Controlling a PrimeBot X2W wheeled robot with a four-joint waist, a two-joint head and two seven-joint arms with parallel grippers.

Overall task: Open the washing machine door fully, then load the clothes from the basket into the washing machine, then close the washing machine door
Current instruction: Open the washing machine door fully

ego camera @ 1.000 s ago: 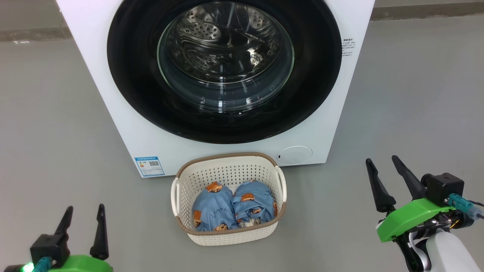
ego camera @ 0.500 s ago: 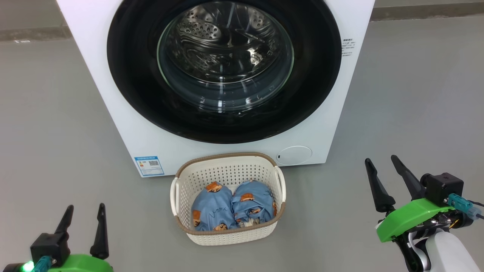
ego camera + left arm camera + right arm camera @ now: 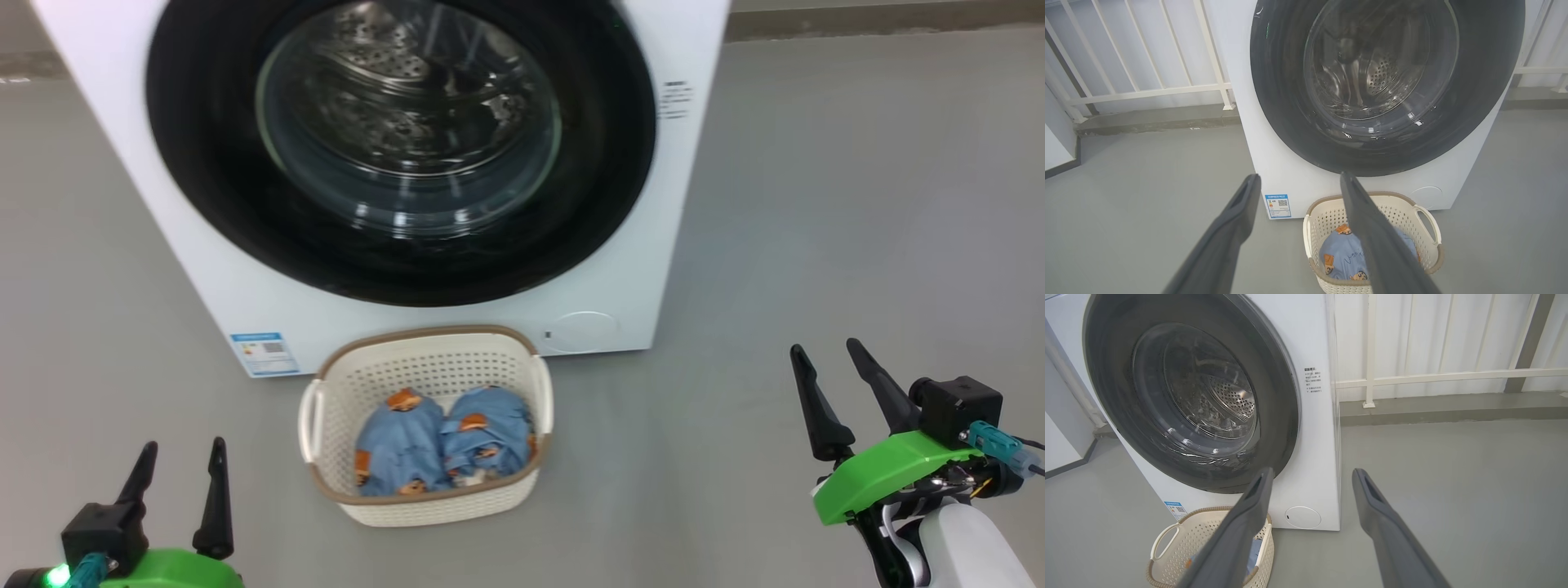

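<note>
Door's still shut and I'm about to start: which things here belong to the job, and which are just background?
Job:
door, shut
washer
basket
clothes, in the basket
left gripper, open
right gripper, open

Background:
railing
blue label
round cap
floor

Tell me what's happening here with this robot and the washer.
A two-armed robot faces a white front-loading washing machine whose round glass door is shut. A cream basket sits on the grey floor right in front of it, holding two bundles of blue cartoon-print clothes. The left gripper and right gripper hover low on either side, both open and empty, touching nothing. The loading job has not yet begun.
</note>
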